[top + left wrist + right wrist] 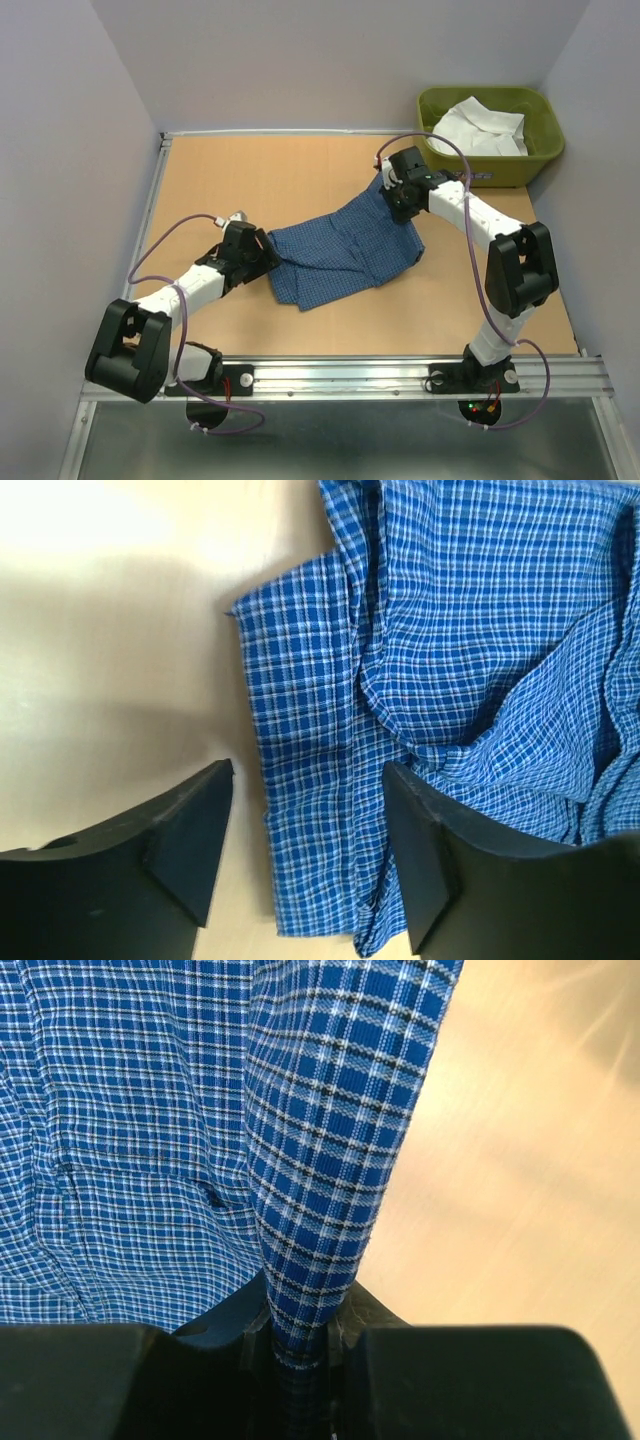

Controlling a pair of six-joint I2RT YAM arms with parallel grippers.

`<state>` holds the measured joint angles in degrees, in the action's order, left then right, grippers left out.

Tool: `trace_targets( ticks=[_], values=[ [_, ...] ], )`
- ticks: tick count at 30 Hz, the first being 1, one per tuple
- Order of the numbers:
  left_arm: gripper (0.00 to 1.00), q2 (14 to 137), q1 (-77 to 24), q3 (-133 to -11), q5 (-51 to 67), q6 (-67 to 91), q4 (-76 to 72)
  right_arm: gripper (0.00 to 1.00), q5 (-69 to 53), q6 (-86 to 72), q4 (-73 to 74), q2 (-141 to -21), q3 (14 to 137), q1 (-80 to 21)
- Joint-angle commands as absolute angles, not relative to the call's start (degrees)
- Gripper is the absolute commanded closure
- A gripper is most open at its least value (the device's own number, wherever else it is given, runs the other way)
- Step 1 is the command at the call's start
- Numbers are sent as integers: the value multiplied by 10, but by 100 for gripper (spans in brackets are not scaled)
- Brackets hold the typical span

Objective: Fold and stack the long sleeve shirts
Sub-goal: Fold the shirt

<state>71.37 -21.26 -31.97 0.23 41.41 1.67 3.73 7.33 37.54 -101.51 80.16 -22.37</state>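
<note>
The left arm [185, 288] and right arm [455, 205] had white links, black joint housings and purple cables [150, 248]; the left gripper's fingers [190, 840] were matte black wedges.

Blue checked shirt [340, 255] lies crumpled centrally; white shirt [480, 128] sits bunched far right.

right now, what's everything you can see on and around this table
blue shirt: one, blue check, crumpled mid-table
white shirt: one, white, bunched in the tub
tub: one, olive green, at the far right corner
table: one, tan top
left arm: one, black and white, base at the near edge
right arm: one, black and white, base at the near edge
left claw: one, black, open, straddling the blue shirt's edge
right claw: one, black, shut on a fold of the blue shirt
</note>
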Motion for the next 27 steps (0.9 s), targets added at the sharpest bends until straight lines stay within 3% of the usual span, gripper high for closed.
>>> trace_targets(
  ticks=[1, 5, 10, 12, 17, 27],
  values=[
    [31, 739, -210, -294, 54, 437, -59, 99, 112, 98, 381, -999, 848, -246],
    [41, 750, -210, -281, 47, 443, -74, 99, 162, 103, 381, -998, 851, -262],
    [65, 757, -210, -259, 63, 456, -104, 99, 220, 102, 381, -1000, 863, -289],
    [81, 757, -210, -253, 71, 457, -114, 100, 245, 102, 381, -1002, 870, -301],
    [100, 755, -210, -243, 92, 461, -140, 99, 348, 103, 381, -1015, 889, -351],
    [100, 750, -210, -213, 125, 485, -202, 98, 557, 99, 381, -1086, 904, -496]
  ],
)
